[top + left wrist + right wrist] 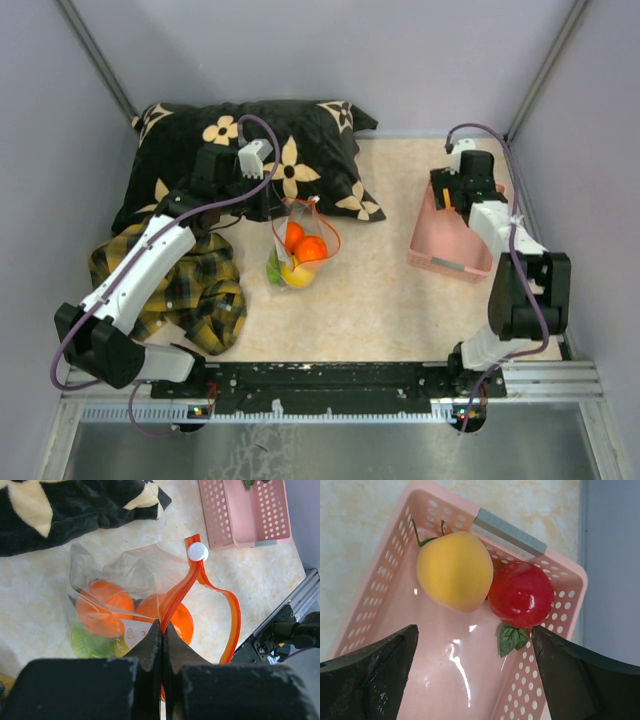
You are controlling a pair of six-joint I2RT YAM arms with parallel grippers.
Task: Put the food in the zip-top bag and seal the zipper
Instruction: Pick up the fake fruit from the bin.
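The clear zip-top bag (125, 580) lies mid-table with two oranges (102, 605), a green piece (90, 640) and a yellow fruit inside. Its red-orange zipper (184, 582) stands open in a loop, with a white slider (198, 551) at the far end. My left gripper (163, 626) is shut on the zipper strip near the bag's mouth. My right gripper (475, 628) hangs open inside the pink basket (385, 575), just short of a yellow fruit (454, 570) and a red apple (521, 594) with a green leaf. It touches neither.
A black pillow with cream flowers (250, 140) lies at the back left, its edge close to the bag (297, 245). A yellow-black plaid cloth (200, 285) lies under the left arm. The basket (445, 245) is tilted near the right wall.
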